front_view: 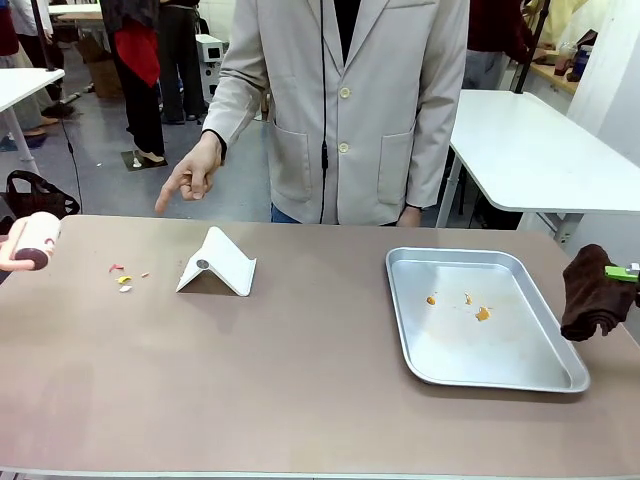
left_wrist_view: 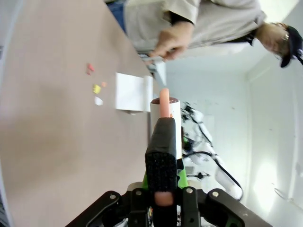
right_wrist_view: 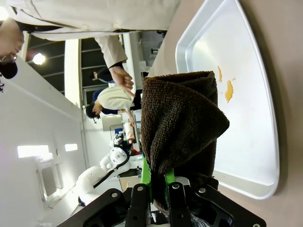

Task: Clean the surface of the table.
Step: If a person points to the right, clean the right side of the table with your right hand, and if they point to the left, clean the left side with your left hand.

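The brownish table [front_view: 300, 380] carries a few small coloured scraps [front_view: 123, 279] at its left, also seen as scraps [left_wrist_view: 96, 88] in the left wrist view. My left gripper [left_wrist_view: 163, 165] is shut on the pink handle of a lint roller [left_wrist_view: 166, 116], which hovers at the table's far left edge as the roller [front_view: 32, 243]. At the far right edge my right gripper [front_view: 625, 274] is shut on a dark brown cloth [front_view: 592, 292]. In the right wrist view the cloth [right_wrist_view: 180, 123] hangs from the gripper [right_wrist_view: 158, 182] beside the tray.
A silver tray [front_view: 500, 350] with orange crumbs [front_view: 482, 313] lies at the right. A white folded stand [front_view: 217, 264] sits left of centre, near the scraps. A person in a beige coat stands at the far side, one hand [front_view: 190, 175] pointing down toward the scraps.
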Controlling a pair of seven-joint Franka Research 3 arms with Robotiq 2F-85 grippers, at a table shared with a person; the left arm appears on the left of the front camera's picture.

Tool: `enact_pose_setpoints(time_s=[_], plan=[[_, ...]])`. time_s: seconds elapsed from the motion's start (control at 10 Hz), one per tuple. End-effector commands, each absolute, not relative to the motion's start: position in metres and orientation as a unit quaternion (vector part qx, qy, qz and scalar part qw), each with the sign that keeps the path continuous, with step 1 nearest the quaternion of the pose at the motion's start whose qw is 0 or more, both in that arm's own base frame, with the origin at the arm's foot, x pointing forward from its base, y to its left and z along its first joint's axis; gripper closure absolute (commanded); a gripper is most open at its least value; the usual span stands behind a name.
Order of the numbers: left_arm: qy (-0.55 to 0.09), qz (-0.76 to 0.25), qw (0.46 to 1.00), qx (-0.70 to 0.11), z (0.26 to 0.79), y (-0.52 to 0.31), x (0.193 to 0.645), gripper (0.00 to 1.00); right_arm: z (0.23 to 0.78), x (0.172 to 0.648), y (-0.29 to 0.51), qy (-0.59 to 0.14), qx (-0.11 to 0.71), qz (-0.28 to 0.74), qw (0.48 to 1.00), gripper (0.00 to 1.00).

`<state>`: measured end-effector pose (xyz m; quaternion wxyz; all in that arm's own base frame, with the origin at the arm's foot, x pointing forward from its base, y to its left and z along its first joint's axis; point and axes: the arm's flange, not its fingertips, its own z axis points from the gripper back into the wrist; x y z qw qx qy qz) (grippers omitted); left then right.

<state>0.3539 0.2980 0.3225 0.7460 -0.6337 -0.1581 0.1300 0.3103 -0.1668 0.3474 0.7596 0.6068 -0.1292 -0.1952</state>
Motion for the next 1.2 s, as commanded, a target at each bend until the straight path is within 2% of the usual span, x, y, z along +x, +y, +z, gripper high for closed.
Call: enact_pose_setpoints(time_s=[0.0, 0.3, 0.6, 0.9, 1.1], plan=[[-0.169, 0.145, 0.777, -0.589, 0.328, 0.274, 0.35, 0.78, 0.349, 0.309, -0.168, -0.131, 0.608, -0.195, 0.759, 1.0], [-0.18, 0.18, 0.81, -0.528, 0.332, 0.258, 0.363, 0.78, 0.349, 0.309, -0.168, -0.131, 0.608, -0.195, 0.759, 1.0], [-0.163, 0.182, 0.844, -0.478, 0.324, 0.235, 0.375, 0.78, 0.349, 0.309, -0.168, -0.131, 0.608, -0.195, 0.759, 1.0], [-0.201, 0.198, 0.854, -0.437, 0.322, 0.222, 0.383, 0.78, 0.349, 0.309, -0.168, -0.131, 0.608, -0.195, 0.759, 1.0], [-0.194, 0.206, 0.859, -0.426, 0.319, 0.219, 0.387, 0.78, 0.349, 0.309, -0.168, -0.131, 0.608, -0.195, 0.759, 1.0]])
